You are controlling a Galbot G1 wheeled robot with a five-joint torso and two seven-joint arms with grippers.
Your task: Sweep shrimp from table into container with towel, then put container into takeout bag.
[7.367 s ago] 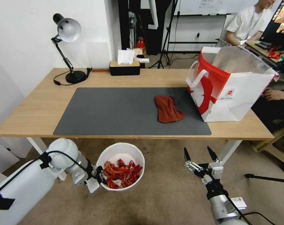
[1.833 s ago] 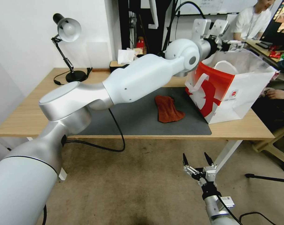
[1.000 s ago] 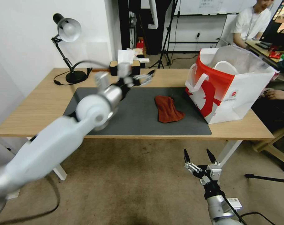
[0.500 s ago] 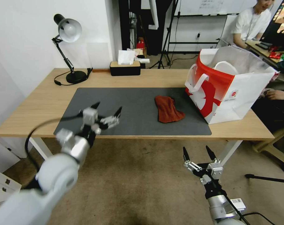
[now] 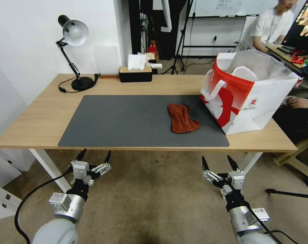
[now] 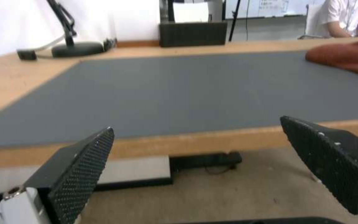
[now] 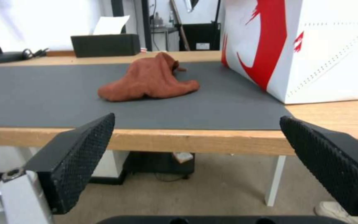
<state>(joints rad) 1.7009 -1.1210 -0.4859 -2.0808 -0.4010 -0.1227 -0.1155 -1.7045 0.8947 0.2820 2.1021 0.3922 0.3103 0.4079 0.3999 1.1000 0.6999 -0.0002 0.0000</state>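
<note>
Takeout bag (image 5: 259,101): small red logo with tiny print beneath on white panel, illegible. Whiteboard behind: faint marks, unreadable. No other legible text.

A room with a white wall and a brown floor.
A black desk lamp (image 5: 72,51) stands by the white wall (image 5: 25,40). A black tissue box (image 5: 135,74) sits near it. The floor (image 5: 154,196) looks like brown carpet, maybe. Black stands (image 5: 181,40) are behind.
</note>
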